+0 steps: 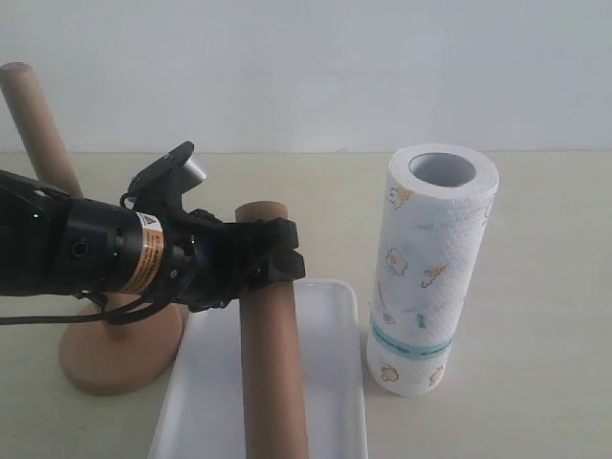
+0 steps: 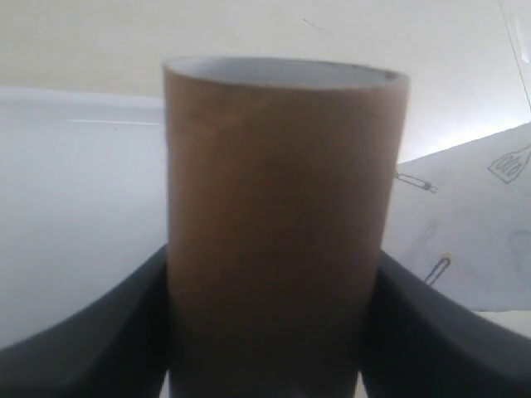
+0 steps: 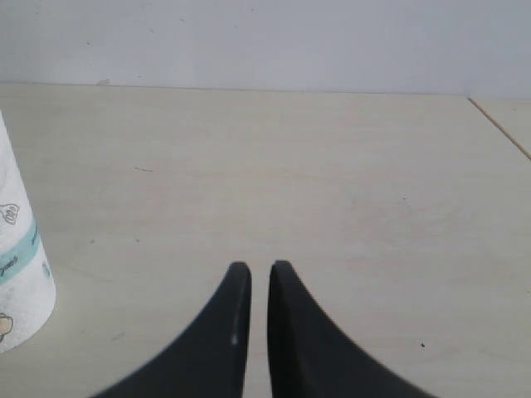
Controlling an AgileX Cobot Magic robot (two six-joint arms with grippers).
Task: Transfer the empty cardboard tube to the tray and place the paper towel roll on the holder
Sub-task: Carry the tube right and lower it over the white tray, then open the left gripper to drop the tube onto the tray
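Note:
My left gripper is shut on the brown cardboard tube near its top end, and the tube stands roughly upright over the white tray. The tube's lower end runs out of the exterior view. In the left wrist view the tube fills the space between the two black fingers. To the right of the tray, the paper towel roll stands upright on the table. The wooden holder stands at the left, its dowel bare. My right gripper is shut on nothing, over bare table beside the roll.
The tray lies between the holder's round base and the towel roll. The left arm crosses in front of the holder's dowel. A pale wall stands behind the table. The right arm does not show in the exterior view.

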